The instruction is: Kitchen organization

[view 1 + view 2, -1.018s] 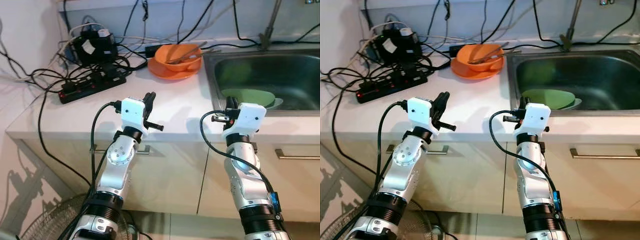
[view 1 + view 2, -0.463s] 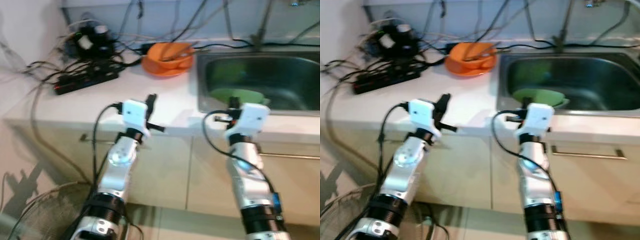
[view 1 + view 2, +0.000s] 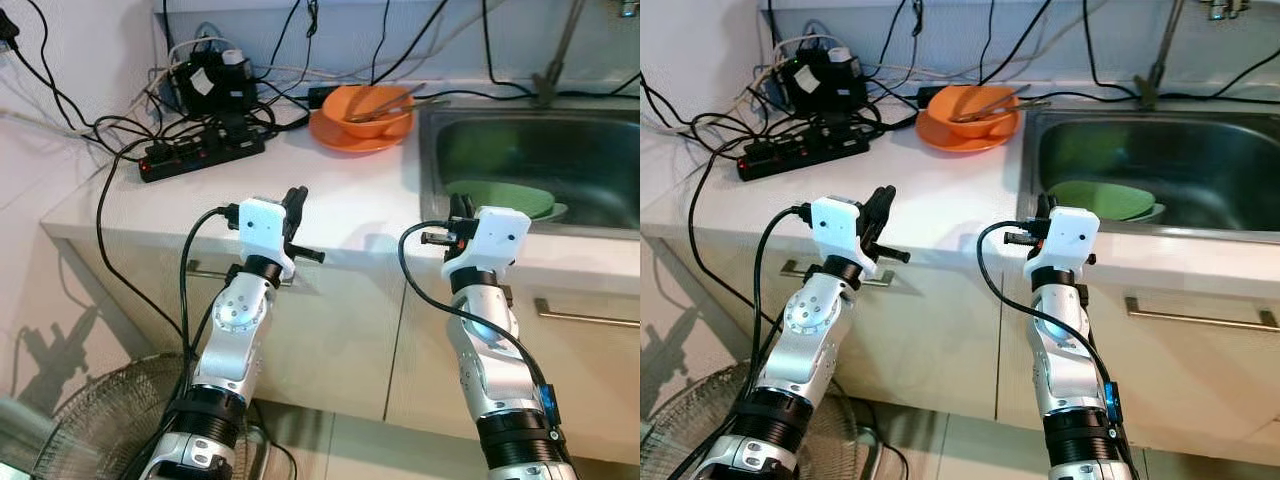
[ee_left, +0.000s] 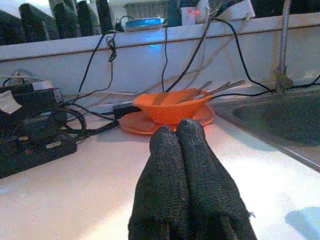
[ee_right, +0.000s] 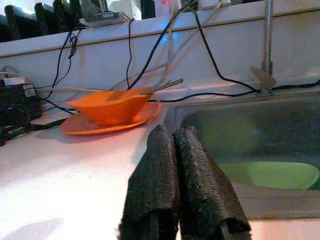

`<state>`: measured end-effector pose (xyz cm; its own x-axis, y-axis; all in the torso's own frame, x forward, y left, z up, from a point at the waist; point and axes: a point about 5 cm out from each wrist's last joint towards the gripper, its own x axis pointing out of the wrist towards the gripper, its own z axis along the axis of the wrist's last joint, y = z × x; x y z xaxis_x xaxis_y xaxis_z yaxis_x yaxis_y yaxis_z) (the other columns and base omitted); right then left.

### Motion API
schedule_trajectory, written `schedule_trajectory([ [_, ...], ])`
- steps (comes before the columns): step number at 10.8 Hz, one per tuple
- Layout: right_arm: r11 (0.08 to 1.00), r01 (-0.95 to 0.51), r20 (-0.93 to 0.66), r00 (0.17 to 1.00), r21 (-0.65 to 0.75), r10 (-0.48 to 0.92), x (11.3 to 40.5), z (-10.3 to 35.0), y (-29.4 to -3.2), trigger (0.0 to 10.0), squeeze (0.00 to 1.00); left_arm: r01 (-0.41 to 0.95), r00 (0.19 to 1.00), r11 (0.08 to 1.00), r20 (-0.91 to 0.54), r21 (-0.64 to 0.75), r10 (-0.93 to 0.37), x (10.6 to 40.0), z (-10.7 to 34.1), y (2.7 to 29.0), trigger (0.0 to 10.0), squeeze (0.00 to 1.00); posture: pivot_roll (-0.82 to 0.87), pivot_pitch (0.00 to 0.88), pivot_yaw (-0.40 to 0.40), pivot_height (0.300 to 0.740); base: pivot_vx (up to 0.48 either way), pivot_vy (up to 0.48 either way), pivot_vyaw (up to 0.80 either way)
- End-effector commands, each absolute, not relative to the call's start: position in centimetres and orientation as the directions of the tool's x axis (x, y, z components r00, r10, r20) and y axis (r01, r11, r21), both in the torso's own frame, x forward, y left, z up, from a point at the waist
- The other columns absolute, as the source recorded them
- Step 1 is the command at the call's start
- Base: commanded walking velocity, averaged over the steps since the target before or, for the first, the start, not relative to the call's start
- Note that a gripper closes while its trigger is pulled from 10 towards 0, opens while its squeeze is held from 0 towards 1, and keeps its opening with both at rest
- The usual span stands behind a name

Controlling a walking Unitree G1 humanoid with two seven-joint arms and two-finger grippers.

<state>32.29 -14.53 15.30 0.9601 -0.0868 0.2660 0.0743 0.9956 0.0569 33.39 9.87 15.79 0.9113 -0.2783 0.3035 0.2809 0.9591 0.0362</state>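
An orange bowl (image 3: 377, 111) with metal utensils in it sits on an orange plate (image 3: 345, 139) at the back of the white counter (image 3: 330, 205). A green plate (image 3: 500, 197) lies in the steel sink (image 3: 600, 150). My left gripper (image 3: 296, 200) is shut and empty, held over the counter's front edge. My right gripper (image 3: 461, 208) is also shut and empty, at the sink's near left corner. In the left wrist view the shut fingers (image 4: 177, 165) point at the orange bowl (image 4: 172, 106). The right wrist view has the green plate (image 5: 272, 175) beyond the fingers (image 5: 172, 170).
A black power strip (image 3: 200, 155) and a tangle of cables and adapters (image 3: 215, 85) crowd the counter's back left. Cables run along the wall. The faucet base (image 3: 548, 82) stands behind the sink. Cabinet fronts with metal handles (image 3: 585, 318) lie below. A floor fan (image 3: 95, 430) stands at lower left.
The camera has shifted and sharpened after a blurred moment; the counter now sits slightly higher and further right. Both grippers remain shut in the same pose.
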Motion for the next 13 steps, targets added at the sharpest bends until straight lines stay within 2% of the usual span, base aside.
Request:
schedule_trajectory([
  [1,0.997,0.056,0.264,0.962,0.055,-0.068,32.42,15.44,-14.12,10.0,0.00,0.259,0.921,0.965,0.293,0.036,-0.258,33.58,15.75,10.39,10.0,0.00,0.05,0.000,0.100,0.740,0.000,0.000,0.00],
  [4,0.998,0.040,0.268,0.962,0.056,-0.054,32.47,15.55,-13.79,10.0,0.00,0.264,0.921,0.964,0.289,0.035,-0.263,33.63,15.71,10.33,10.0,0.00,0.04,0.000,0.107,0.740,0.000,0.000,-0.38],
  [7,0.998,0.038,0.270,0.961,0.056,-0.052,32.49,15.54,-13.76,10.0,0.00,0.271,0.919,0.962,0.289,0.036,-0.269,33.64,15.72,10.23,10.0,0.00,0.04,0.000,0.108,0.740,0.000,0.000,0.00],
  [9,0.997,0.033,0.269,0.962,0.064,-0.049,32.56,15.53,-13.62,10.0,0.00,0.274,0.918,0.961,0.290,0.037,-0.272,33.64,15.76,10.19,10.0,0.00,0.04,0.000,0.108,0.740,0.000,0.000,-0.62],
  [11,0.998,0.033,0.273,0.961,0.053,-0.047,32.47,15.48,-13.50,10.0,0.00,0.272,0.918,0.962,0.290,0.037,-0.271,33.63,15.78,10.20,10.0,0.00,0.04,0.000,0.108,0.740,0.000,0.000,0.00],
  [13,0.998,0.024,0.260,0.965,0.065,-0.040,32.57,15.40,-13.34,10.0,0.00,0.268,0.919,0.963,0.290,0.038,-0.267,33.64,15.81,10.31,10.0,0.00,0.05,0.000,0.106,0.740,0.264,0.000,-0.32],
])
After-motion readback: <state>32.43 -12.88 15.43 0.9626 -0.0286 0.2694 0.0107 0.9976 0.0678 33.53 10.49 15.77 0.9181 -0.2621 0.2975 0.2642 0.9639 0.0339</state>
